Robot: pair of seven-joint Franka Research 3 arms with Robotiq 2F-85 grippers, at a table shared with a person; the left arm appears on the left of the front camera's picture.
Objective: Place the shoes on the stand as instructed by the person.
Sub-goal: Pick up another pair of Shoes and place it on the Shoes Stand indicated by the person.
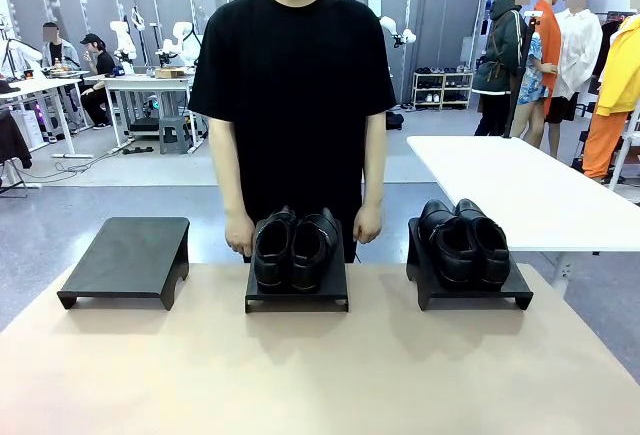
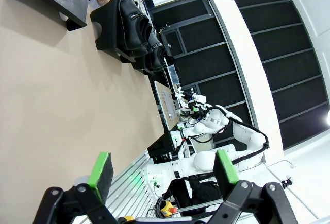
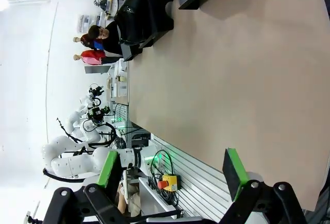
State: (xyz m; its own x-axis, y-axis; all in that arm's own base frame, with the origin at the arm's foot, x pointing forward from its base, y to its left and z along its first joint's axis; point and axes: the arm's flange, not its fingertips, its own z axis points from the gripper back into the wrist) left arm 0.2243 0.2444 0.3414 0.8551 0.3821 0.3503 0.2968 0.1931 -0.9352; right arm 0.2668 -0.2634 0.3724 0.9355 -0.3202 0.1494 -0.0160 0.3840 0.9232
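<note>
Across the tan tabletop (image 1: 320, 365) three low black stands sit in a row, and we read them from the robot's left. On that side the left stand (image 1: 127, 258) is bare, its flat top free for a pair. At the middle stand (image 1: 297, 290) one pair of glossy black dress shoes (image 1: 294, 247) rests heels toward us, the two shoes touching side by side, and the person (image 1: 295, 105) stands just behind it with both hands hanging near its back corners, giving no pointing gesture we can make out. Further right, the right stand (image 1: 470, 285) carries the second pair of shoes (image 1: 464, 242), also snug together; we cannot tell from here which pair has the buckle strap. Our left claw (image 2: 162, 175) hangs high above the tabletop with its green pads (image 2: 101, 175) spread wide and nothing between them, and the right claw (image 3: 172, 170) is likewise fully spread and empty, well apart from any stand. We judge that the step in hand is to wait for the person's cue before committing. Once a pair and a target are shown, we should come down over the shoes from above, close across both at the narrow waist so they lift as one, keep them level, and clear the stand's edge before travelling. Glossy leather may slip, so a centred grip matters, as does staying clear of the person's hands.
</note>
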